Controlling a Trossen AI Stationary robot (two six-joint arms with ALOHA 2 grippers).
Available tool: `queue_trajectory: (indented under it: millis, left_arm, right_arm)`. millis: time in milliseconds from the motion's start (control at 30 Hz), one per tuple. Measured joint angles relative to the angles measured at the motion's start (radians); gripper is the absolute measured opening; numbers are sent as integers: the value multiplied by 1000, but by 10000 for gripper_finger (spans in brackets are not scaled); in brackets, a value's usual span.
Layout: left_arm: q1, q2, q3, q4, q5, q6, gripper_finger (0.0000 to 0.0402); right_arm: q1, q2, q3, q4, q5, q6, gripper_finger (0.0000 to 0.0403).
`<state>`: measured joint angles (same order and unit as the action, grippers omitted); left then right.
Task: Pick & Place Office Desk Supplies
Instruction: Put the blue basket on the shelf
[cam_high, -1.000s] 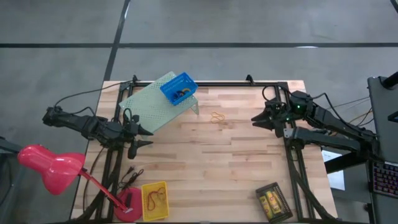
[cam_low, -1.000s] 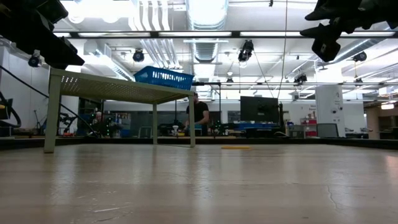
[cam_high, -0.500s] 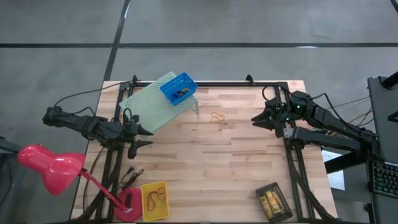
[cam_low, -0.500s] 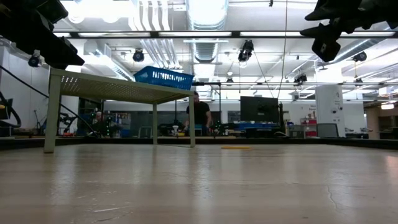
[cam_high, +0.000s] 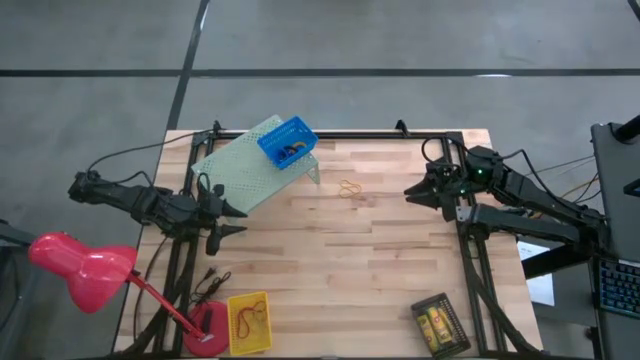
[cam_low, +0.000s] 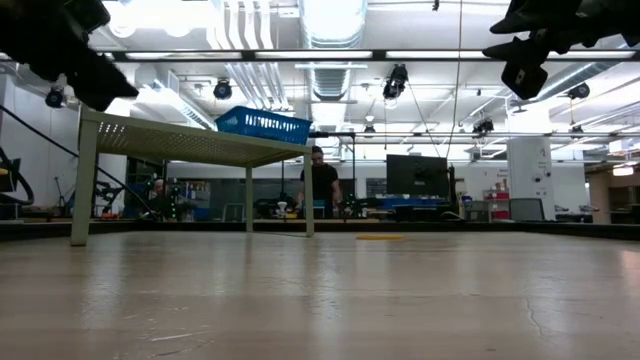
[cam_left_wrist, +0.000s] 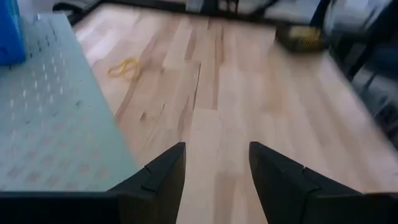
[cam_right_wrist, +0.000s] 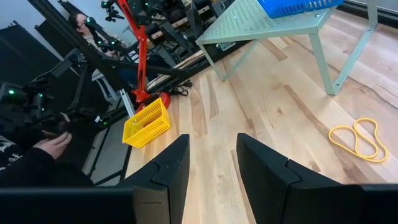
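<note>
Rubber bands (cam_high: 349, 188) lie loose on the bare desk (cam_high: 380, 270) beside the riser (cam_high: 240, 168), between both arms but nearer the right gripper (cam_high: 412, 192), whose empty fingers stand apart like the left gripper's (cam_high: 236, 220).

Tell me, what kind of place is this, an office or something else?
Most likely a robotics lab or workshop, not an office. Two dark arms are mounted at a wooden table holding small sorting bins, such as a blue bin. Beyond it, the low view shows a big open hall with ceiling strip lights, workbenches and a person standing.
</note>
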<state>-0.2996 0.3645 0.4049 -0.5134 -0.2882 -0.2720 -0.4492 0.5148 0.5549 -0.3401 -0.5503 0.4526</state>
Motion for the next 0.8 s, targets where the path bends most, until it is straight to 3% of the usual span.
queue_trajectory:
  millis: [167,267,500,800]
  left_arm:
    - [2,0,0,182,-11,-208,183]
    - [4,0,30,206,-15,-190,183]
    - [27,91,217,51,-66,-166,183]
    - [110,400,511,-218,-83,0,183]
  right_arm:
    - [0,0,0,0,0,0,135]
    - [0,0,0,0,0,0,138]
    - [0,0,0,0,0,0,135]
    - [0,0,0,0,0,0,125]
